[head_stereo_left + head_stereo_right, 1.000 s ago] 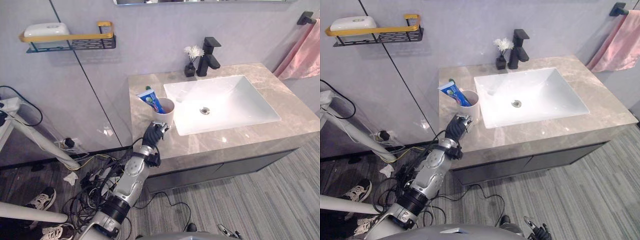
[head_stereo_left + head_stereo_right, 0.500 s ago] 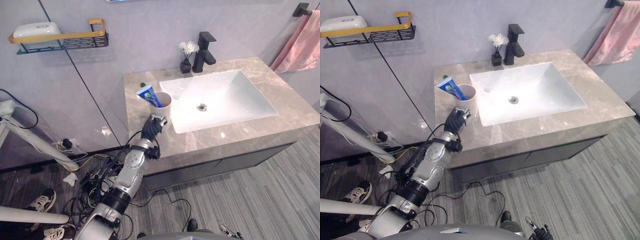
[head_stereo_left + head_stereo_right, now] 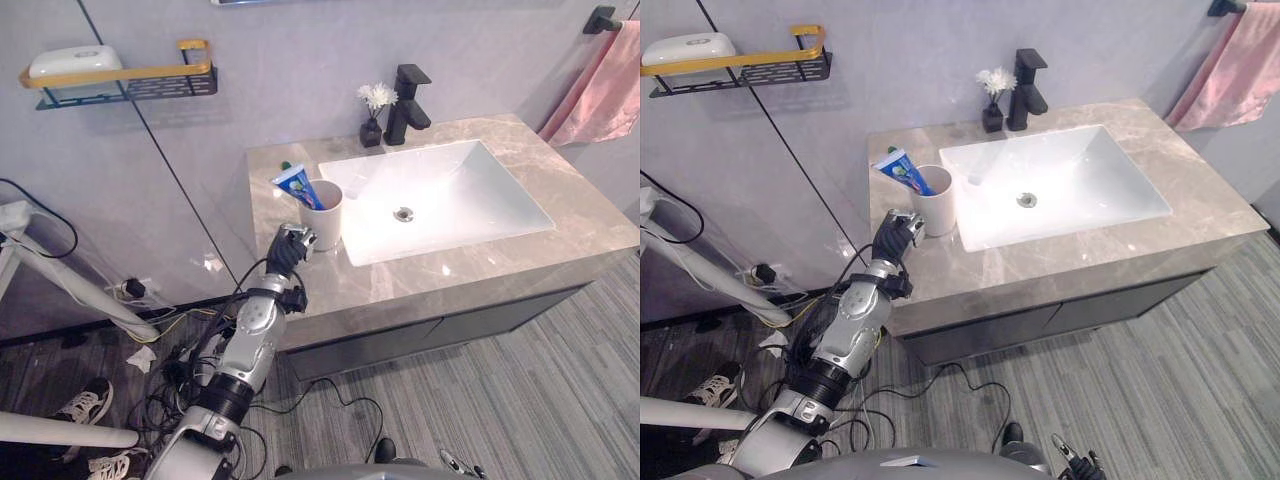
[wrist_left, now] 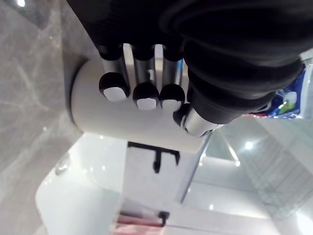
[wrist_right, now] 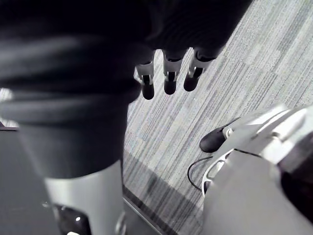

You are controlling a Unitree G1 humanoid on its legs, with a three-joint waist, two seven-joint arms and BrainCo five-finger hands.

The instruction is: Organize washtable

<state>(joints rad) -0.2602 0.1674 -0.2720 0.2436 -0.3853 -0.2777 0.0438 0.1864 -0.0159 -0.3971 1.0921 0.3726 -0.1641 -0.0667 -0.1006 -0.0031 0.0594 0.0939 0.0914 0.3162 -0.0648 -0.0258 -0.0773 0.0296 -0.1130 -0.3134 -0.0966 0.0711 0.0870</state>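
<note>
- The counter is a stone-look slab with the sink set into it. It leaves only a bare strip to the left of the sink, so that is where loose things have to stand.
- The sink is a white rectangular basin, and I place everything else from it.
- A pink towel hangs on the wall beyond the sink's right end, off the counter.
- A wall shelf with a yellow rail is well to the left of the sink and higher up, carrying a white soap box.
- The black faucet stands behind the middle of the sink's back edge, with its spout over the basin.
- The white cup stands upright just beside the sink's left rim. That seems a sensible spot, close to the water but clear of the basin.
- The left hand is just beside the cup, on the side away from the sink.
  - Its fingers are curled in together with the thumb close by, and they are not wrapped round the cup.
  - I cannot tell whether they brush its wall.
  - I would guess the cup is being left where it stands.
- The right hand hangs over the floor with its fingers loosely straight, holding nothing.
- The toothpaste tube is in the cup with one end down inside.
  - Its long axis is tilted, and the flat blue end leans up and away from the sink, resting on the cup's rim.
- A small dark vase of white flowers sits just left of the faucet, behind the sink.
</note>
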